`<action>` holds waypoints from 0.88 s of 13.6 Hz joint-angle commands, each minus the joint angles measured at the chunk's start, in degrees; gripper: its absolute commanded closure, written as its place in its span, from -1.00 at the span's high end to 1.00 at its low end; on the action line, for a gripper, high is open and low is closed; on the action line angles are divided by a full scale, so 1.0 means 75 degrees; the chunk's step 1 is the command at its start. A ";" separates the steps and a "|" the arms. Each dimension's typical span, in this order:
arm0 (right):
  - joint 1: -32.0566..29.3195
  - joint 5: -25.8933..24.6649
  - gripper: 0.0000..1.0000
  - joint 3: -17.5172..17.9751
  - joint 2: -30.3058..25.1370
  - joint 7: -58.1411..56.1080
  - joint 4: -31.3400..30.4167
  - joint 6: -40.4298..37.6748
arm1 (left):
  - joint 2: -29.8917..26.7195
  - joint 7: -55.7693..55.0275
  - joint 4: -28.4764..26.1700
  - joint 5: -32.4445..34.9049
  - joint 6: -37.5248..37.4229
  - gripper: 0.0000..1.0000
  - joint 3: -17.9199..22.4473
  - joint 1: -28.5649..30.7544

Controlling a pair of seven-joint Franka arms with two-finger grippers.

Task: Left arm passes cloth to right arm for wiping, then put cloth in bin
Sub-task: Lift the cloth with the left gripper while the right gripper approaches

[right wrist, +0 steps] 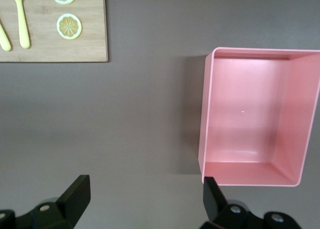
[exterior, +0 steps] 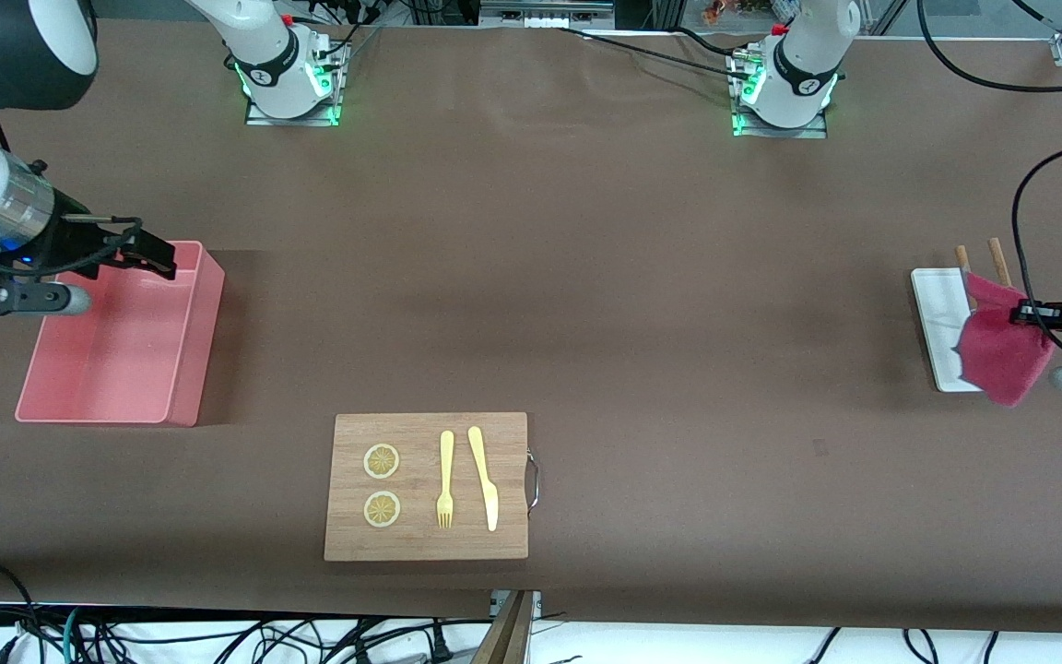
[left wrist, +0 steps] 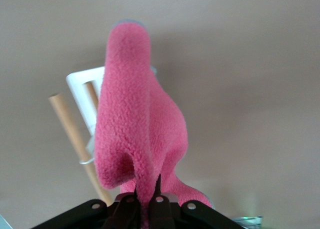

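The magenta-pink cloth hangs from my left gripper, which is shut on its top edge above the small white tray at the left arm's end of the table. In the left wrist view the cloth droops away from the pinching fingers. The salmon-pink bin stands empty at the right arm's end. My right gripper is open and empty, up over the bin's edge farthest from the front camera. In the right wrist view the bin lies past the open fingers.
A wooden board with two lemon slices, a yellow fork and a yellow knife lies near the front camera. Two wooden sticks lie by the white tray.
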 commanded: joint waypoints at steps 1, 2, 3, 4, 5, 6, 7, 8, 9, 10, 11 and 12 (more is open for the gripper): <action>0.0052 0.0050 1.00 -0.0006 0.0193 -0.0100 0.0051 -0.0146 | 0.0100 -0.1216 0.0581 -0.0596 -0.0490 -1.00 -0.0021 -0.0980; 0.0203 0.0051 1.00 -0.0006 0.0193 0.0039 0.0074 -0.0135 | 0.0100 -0.1779 0.0722 -0.0819 -0.0607 -1.00 -0.0033 -0.1436; 0.0472 0.0051 1.00 -0.0006 0.0205 0.0273 0.0086 -0.0053 | 0.0112 -0.2422 0.0839 -0.1216 -0.0632 -1.00 0.0002 -0.1881; 0.0649 0.0074 0.99 -0.0006 0.0298 0.0890 0.0098 -0.0006 | 0.0158 -0.3160 0.0864 -0.1788 -0.0585 -1.00 0.0002 -0.2280; 0.0813 0.0086 0.99 0.0005 0.0391 0.1592 0.0109 0.0122 | 0.0217 -0.3956 0.0968 -0.2281 -0.0504 -1.00 0.0002 -0.2620; 0.1081 0.0260 0.99 -0.0006 0.0520 0.2180 0.0109 0.0437 | 0.0391 -0.4776 0.1155 -0.2750 -0.0271 -1.00 0.0002 -0.2972; 0.1235 0.0633 0.99 -0.0006 0.0649 0.2754 0.0109 0.0753 | 0.0486 -0.5596 0.1261 -0.3115 -0.0037 -1.00 0.0014 -0.3323; 0.1329 0.0996 0.99 -0.0006 0.0731 0.3386 0.0109 0.1023 | 0.0591 -0.6254 0.1309 -0.3408 0.0291 -1.00 0.0002 -0.3594; 0.1481 0.1232 0.99 -0.0006 0.0790 0.3961 0.0109 0.1281 | 0.0639 -0.6748 0.1309 -0.3759 0.0654 -1.00 0.0002 -0.3898; 0.1645 0.1385 0.99 -0.0006 0.0826 0.4442 0.0109 0.1481 | 0.0721 -0.7205 0.1309 -0.4088 0.1098 -1.00 0.0002 -0.4168; 0.1774 0.1491 0.99 -0.0006 0.0872 0.4853 0.0109 0.1645 | 0.0814 -0.7779 0.1309 -0.4451 0.1532 -1.00 0.0002 -0.4368; 0.1926 0.1689 0.99 -0.0006 0.0919 0.5217 0.0109 0.1798 | 0.0931 -0.8318 0.1309 -0.4930 0.2035 -1.00 0.0002 -0.4544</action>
